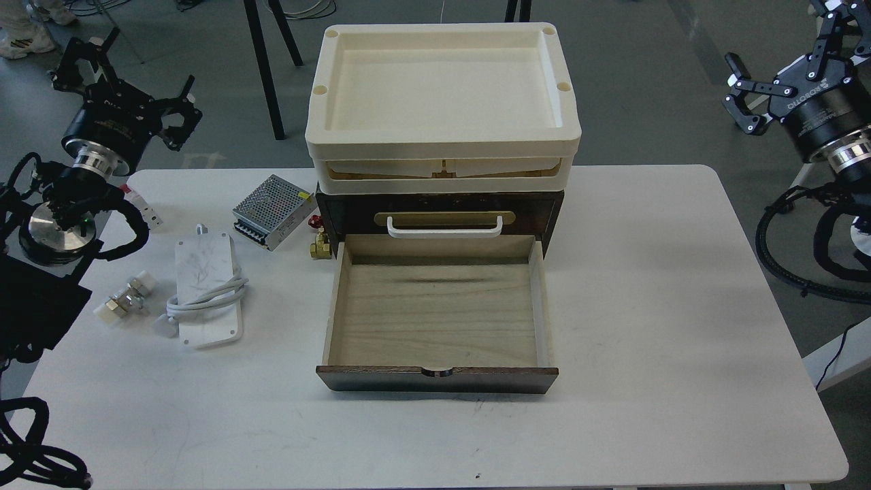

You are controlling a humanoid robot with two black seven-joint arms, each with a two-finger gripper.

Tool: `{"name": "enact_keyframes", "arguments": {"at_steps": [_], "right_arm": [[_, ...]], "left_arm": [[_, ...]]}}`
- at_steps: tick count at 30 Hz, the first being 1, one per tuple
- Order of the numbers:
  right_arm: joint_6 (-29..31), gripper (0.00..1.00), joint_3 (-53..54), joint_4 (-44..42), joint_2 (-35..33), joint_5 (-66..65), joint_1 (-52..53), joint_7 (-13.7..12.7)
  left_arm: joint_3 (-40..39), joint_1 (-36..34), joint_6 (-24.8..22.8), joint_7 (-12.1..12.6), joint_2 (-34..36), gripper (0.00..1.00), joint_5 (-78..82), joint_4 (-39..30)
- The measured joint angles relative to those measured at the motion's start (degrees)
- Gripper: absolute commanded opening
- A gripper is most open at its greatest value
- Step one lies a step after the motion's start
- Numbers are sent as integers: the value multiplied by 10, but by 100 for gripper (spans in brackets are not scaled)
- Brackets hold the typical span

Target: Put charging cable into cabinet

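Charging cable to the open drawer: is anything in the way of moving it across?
Nothing visible blocks it. The charging cable lies on the table left of the cabinet, whose drawer is pulled out and looks empty. The power supply box and brass fitting sit behind that path.

Before us the cabinet (439, 211) sits mid-worktop (646, 306), its drawer (435, 320) pulled toward us. The charging cable (206, 289) lies to its left, the power supply (272, 211) behind that.
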Motion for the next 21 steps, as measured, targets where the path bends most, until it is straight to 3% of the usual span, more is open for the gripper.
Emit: {"name": "enact_keyframes", "arguments": {"at_steps": [7, 10, 13, 16, 19, 21], "right_arm": [[0, 100, 71, 4, 0, 7, -29, 0], [0, 100, 89, 4, 0, 7, -35, 0], [0, 100, 94, 5, 0, 8, -37, 0], [0, 100, 97, 5, -5, 8, -37, 0], [0, 100, 97, 5, -7, 8, -37, 0], [0, 100, 97, 6, -9, 8, -37, 0]], "left_arm": [[-8, -7, 0, 7, 2, 100, -9, 13], [-19, -12, 0, -3, 3, 100, -30, 39], [-29, -19, 0, -32, -20, 100, -61, 65], [-37, -23, 0, -91, -43, 100, -72, 49], [-48, -23, 0, -141, -33, 100, -74, -18], [-50, -20, 0, -153, -7, 100, -72, -91]]}}
